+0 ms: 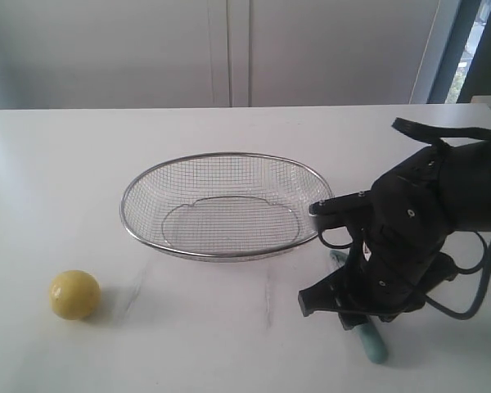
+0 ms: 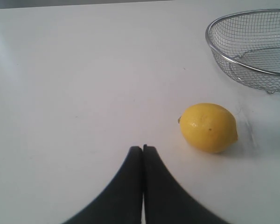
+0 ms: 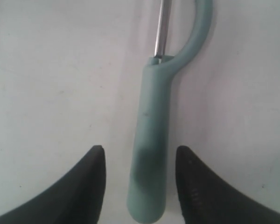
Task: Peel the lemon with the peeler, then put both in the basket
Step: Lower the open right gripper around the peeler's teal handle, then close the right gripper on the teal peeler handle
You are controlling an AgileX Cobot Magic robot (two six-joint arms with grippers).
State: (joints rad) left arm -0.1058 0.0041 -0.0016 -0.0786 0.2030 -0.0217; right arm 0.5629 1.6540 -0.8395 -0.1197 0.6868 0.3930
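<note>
While the right pincer (image 3: 139, 154) hangs by the near right corner of the counter (image 1: 65, 164), jaws spread either side of the peeler (image 3: 151, 121) handle with a gap on each side, the left pincer (image 2: 143, 148) is pressed together on nothing, just short of the lemon (image 2: 208, 127) toward the near left corner. Beyond both, the basket (image 1: 221, 255) sits mid-counter, bare surface running from it to the far and left edges.

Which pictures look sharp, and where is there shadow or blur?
Exterior view: evenly lit, the lemon casts a faint shadow to its right. Left wrist view: lemon sharp, shut left gripper soft-edged. Right wrist view: peeler close, slightly blurred, shadow darkening its handle.
</note>
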